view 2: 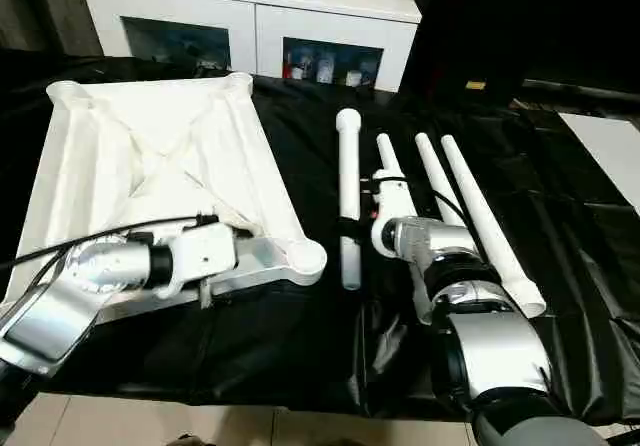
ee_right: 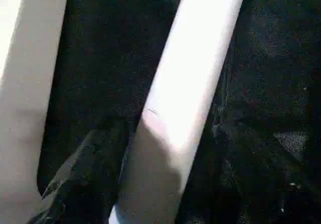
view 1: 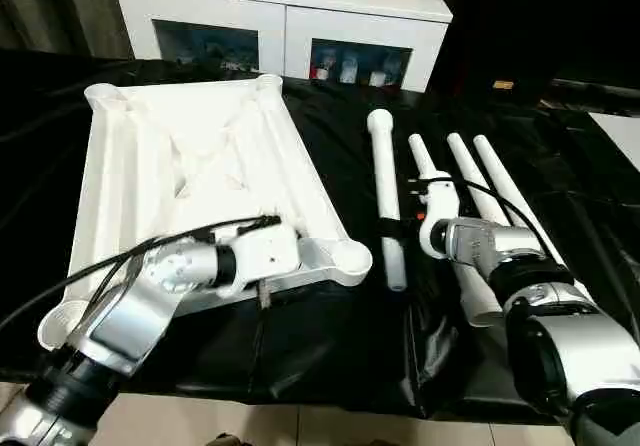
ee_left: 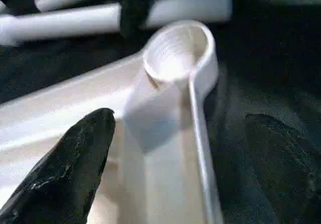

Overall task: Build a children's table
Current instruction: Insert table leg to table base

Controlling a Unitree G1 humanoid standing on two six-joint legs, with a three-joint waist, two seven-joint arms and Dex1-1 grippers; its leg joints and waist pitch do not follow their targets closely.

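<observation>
The white tabletop [view 1: 300, 166] lies upside down, ribs up, on the left of the black-draped work table. My left gripper [ee_left: 180, 118] is open at its near right corner, one finger on each side of the rim just short of the round socket [ee_left: 178, 50]. Several white tapered legs lie side by side to the right. My right gripper [view 1: 390, 229] reaches over the second leg [view 1: 420, 156] to the leftmost leg [view 1: 385, 166]. Its black fingers [ee_right: 85, 179] hug that leg, which still rests on the cloth. Two more legs [view 1: 480, 181] lie beside my right forearm.
A white cabinet with glass doors [view 1: 280, 16] stands behind the work table. The black cloth [view 1: 330, 346] is wrinkled near the front edge, with floor showing below it. A pale surface [view 1: 625, 126] shows at the far right.
</observation>
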